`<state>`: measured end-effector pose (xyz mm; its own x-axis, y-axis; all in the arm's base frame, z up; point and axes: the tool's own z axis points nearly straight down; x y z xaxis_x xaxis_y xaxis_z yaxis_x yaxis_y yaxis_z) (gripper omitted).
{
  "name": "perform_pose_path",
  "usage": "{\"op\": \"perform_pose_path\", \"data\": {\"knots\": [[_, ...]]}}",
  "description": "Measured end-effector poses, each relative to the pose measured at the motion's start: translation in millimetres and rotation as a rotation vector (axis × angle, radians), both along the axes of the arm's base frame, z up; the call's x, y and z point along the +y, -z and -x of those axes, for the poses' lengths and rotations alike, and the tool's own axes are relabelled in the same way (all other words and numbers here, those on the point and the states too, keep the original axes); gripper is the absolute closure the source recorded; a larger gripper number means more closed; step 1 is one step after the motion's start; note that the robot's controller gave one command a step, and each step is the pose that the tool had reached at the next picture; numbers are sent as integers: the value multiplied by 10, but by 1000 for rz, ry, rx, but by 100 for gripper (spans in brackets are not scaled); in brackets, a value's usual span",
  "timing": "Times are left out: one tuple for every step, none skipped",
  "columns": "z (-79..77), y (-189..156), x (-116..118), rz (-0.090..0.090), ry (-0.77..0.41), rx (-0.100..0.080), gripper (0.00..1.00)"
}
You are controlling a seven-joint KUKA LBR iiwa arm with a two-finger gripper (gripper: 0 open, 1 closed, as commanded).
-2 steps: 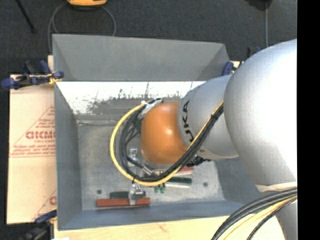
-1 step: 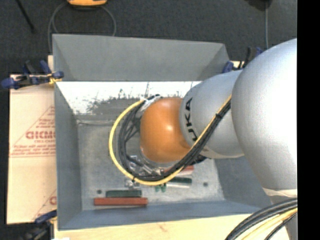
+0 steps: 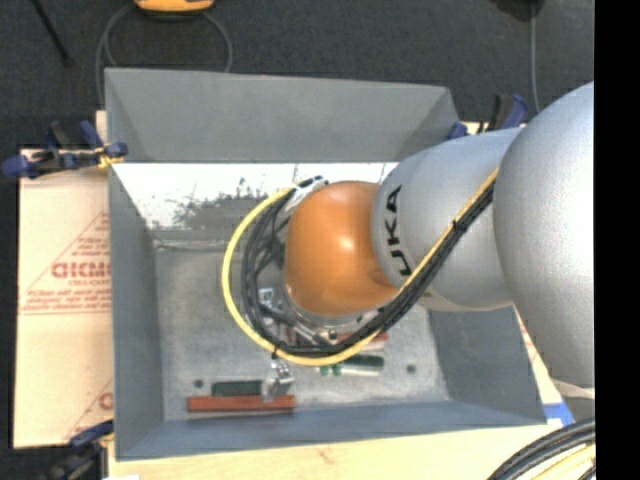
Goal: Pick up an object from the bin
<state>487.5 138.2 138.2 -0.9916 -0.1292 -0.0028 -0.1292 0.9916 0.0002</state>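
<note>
My gripper reaches down into the front middle of the bin, mostly hidden under the arm's orange cover. Its tip stands just above the right end of a flat red-brown bar that lies along the front wall. A small dark green block lies right behind the bar, to the left of the gripper. A green pen-like thing lies on the floor just to the right of the gripper, partly under the arm's cables.
The arm comes in from the right and covers the middle and right of the bin. Yellow and black cables loop around the orange cover. Bare bin floor shows at the left and along the back wall.
</note>
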Motion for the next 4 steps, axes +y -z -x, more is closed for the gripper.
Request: {"op": "perform_pose_path", "data": {"knots": [[1,0,2,0,1,0,0],[82,599,-51,-3,-79,-10,100],[83,599,-50,-3,-78,-10,100],[14,-1290,20,0,-62,-5,100]]}}
